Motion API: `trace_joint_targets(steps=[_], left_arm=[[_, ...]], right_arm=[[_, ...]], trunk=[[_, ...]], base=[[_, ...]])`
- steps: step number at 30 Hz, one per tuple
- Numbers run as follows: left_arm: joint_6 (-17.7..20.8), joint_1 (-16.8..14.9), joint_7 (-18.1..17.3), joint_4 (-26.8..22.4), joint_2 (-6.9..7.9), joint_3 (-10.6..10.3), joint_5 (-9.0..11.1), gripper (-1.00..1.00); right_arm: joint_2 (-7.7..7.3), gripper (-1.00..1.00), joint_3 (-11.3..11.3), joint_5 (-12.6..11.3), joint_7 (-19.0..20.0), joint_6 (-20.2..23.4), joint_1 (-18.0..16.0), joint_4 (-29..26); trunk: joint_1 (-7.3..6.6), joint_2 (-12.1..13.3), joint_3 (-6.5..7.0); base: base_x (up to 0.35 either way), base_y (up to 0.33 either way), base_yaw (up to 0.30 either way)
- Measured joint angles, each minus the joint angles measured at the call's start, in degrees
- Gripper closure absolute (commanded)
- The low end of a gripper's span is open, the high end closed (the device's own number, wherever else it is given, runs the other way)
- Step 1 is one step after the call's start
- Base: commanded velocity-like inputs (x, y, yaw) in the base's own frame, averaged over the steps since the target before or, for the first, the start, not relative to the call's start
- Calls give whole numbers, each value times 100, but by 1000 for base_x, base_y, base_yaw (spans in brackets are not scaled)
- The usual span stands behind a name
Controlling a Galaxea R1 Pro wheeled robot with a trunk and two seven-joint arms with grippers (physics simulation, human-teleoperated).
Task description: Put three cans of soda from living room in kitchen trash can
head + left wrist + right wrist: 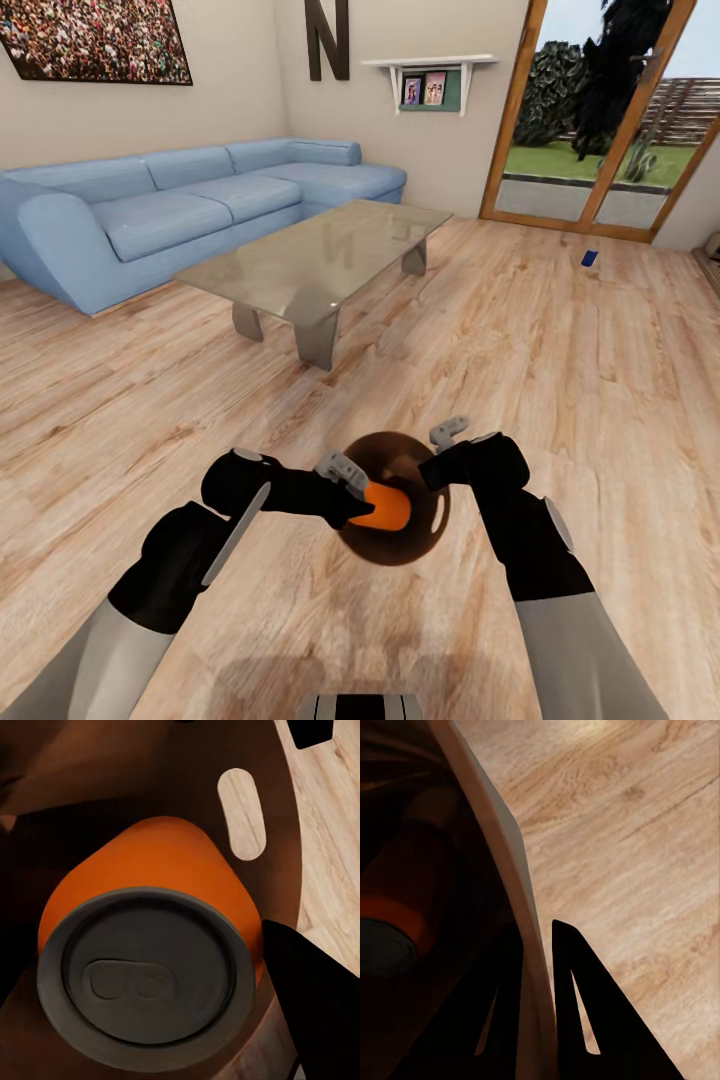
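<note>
Right gripper [536, 967] pinches the trash can [432, 520] rim, one finger each side. Left gripper [352, 490] holds the orange can [382, 507] inside the bin; jaw gap hidden. Can label unreadable. Blue can [589, 258] on floor by glass doors [600, 110]; wall letter "N" [327, 38].

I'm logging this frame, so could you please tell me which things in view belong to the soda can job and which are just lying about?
Job:
orange can, in the left gripper
trash can, wall pinched by the right gripper
blue can on the floor by the glass doors

Lying about:
sofa
glass table
wall shelf
</note>
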Motion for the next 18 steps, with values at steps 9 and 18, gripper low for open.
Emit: trace_joint_targets(steps=[9,18], left_arm=[[0,0,135,20,-19,-13,36,100],[0,0,515,131,-23,-281,197,100]], right_arm=[[24,100,128,37,-4,-11,0,-16],[42,100,144,176,-10,-60,0,25]], trunk=[[0,0,0],[0,0,0]], base=[[0,0,0],[0,0,0]])
